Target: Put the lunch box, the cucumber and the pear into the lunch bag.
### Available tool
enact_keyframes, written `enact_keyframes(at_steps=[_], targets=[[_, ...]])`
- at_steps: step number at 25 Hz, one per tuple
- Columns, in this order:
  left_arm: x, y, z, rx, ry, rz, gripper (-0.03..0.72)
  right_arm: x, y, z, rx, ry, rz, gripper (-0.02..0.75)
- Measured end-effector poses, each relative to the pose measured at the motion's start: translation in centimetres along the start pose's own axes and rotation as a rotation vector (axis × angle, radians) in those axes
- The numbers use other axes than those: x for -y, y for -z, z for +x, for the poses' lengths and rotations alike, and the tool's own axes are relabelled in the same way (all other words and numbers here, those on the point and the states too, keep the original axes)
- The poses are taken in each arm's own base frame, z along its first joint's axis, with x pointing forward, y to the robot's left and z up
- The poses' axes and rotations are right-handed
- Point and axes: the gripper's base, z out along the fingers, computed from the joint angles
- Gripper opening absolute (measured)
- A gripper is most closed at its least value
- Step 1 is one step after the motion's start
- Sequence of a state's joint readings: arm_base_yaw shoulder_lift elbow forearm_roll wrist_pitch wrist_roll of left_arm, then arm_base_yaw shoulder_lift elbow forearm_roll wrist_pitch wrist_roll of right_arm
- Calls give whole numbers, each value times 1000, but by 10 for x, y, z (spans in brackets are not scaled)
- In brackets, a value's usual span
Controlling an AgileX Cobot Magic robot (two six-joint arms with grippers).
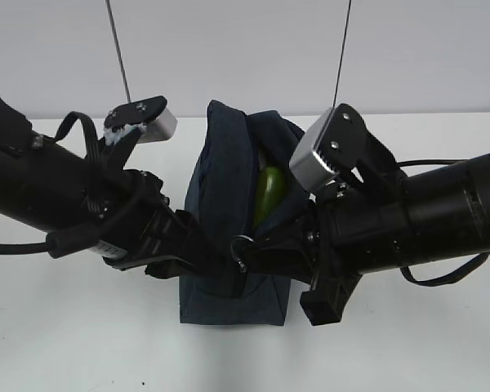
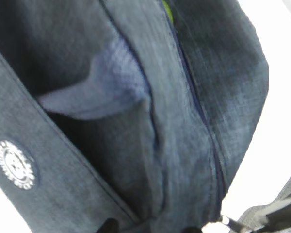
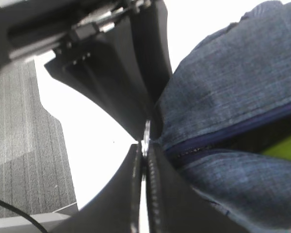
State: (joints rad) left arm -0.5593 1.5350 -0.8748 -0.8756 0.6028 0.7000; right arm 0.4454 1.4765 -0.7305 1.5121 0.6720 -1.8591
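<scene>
The navy lunch bag [image 1: 224, 245] stands mid-table with its zipper partly open. Through the gap shows a glossy green surface [image 1: 268, 194], by its colour the cucumber. The lunch box and the pear are hidden or out of view. My left gripper [image 1: 202, 251] is pressed against the bag's left side. In its wrist view the two fingertips [image 2: 109, 225] stand apart at the bottom edge, open, with bag fabric [image 2: 174, 145] between them. My right gripper [image 3: 145, 145] is shut on the silver ring zip pull [image 3: 146, 133] at the bag's front [image 1: 241, 245].
The white table [image 1: 82, 343] lies around the bag. Both black arms close in on the bag from left and right. The left arm's dark body [image 3: 126, 73] sits just beyond my right fingers. Grey floor [image 3: 24, 145] lies past the table edge.
</scene>
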Motion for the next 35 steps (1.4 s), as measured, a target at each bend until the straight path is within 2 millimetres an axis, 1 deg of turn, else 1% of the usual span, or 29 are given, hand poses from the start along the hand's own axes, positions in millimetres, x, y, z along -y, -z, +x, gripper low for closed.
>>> enact_keyframes(at_steps=[8, 10, 12, 14, 17, 19, 23, 31, 35], targets=[[2, 0, -1, 6, 35, 26, 277, 0, 4, -8, 58, 0, 27, 6], [2, -1, -1, 9, 43, 27, 267, 0, 4, -8, 64, -6, 28, 6], [0, -4, 0, 2, 52, 25, 224, 0, 4, -8, 68, -7, 30, 6], [-2, -9, 1, -13, 59, 25, 160, 1, 4, -9, 74, -6, 32, 6], [-3, -11, 2, -28, 56, 25, 35, 2, 4, -10, 81, -2, 51, 6], [-3, -11, 2, -30, 50, 22, -1, 4, 5, -13, 87, 4, 66, 6], [-4, -11, 3, -36, 35, 14, -15, 10, 6, -23, 104, 25, 111, 6], [-4, -11, 3, -40, 23, 7, -16, 23, 10, -38, 144, 75, 225, 6], [-4, -11, 4, -43, 18, 5, -16, 30, 14, -49, 158, 100, 288, 6]])
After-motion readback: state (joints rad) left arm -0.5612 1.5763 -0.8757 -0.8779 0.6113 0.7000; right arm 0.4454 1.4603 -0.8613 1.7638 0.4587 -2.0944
